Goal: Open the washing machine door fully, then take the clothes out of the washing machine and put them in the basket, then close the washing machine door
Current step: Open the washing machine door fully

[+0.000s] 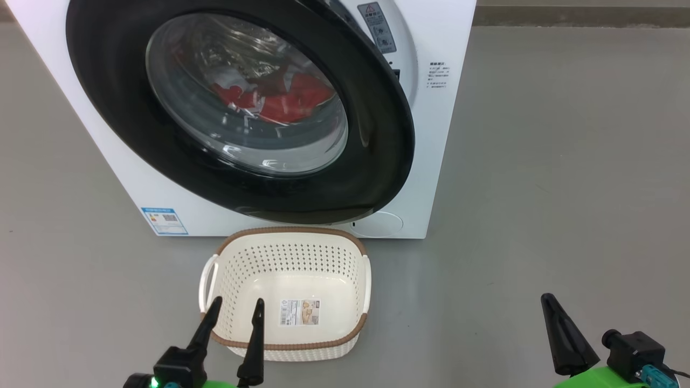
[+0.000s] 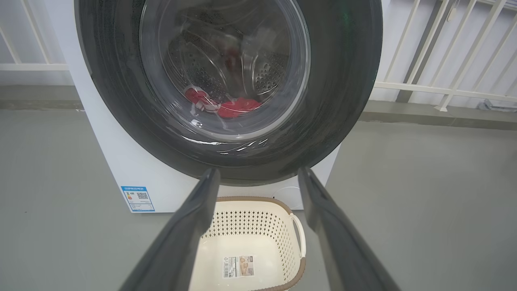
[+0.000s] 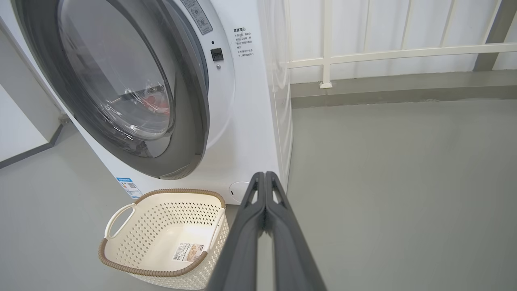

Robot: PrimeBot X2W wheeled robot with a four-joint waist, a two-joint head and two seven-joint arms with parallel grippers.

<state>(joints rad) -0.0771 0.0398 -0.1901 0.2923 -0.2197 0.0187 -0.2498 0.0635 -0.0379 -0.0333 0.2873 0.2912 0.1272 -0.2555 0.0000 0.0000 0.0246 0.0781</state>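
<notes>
From the head view, the big white box-shaped washing machine (image 1: 442, 134) stands on the grey floor (image 1: 539, 188). Its round door with a glossy black rim and bulging glass window (image 1: 377, 134) sits slightly ajar at its right edge. Bright red clothes with white trim (image 1: 291, 99) lie inside the drum, seen through the glass. The small cream perforated plastic basket with a brown woven-look rim (image 1: 294, 231) sits empty on the floor just before the machine. The left gripper (image 1: 238, 302) hangs over the basket's near left corner, fingers spread and gripping nothing, and the right gripper (image 1: 550, 302) is well off to the right. In the left wrist view, the wide-spread fingers (image 2: 185, 234) frame the basket, with the door above. In the right wrist view, the right gripper's fingers (image 3: 278, 226) press together on nothing, beside the basket.
</notes>
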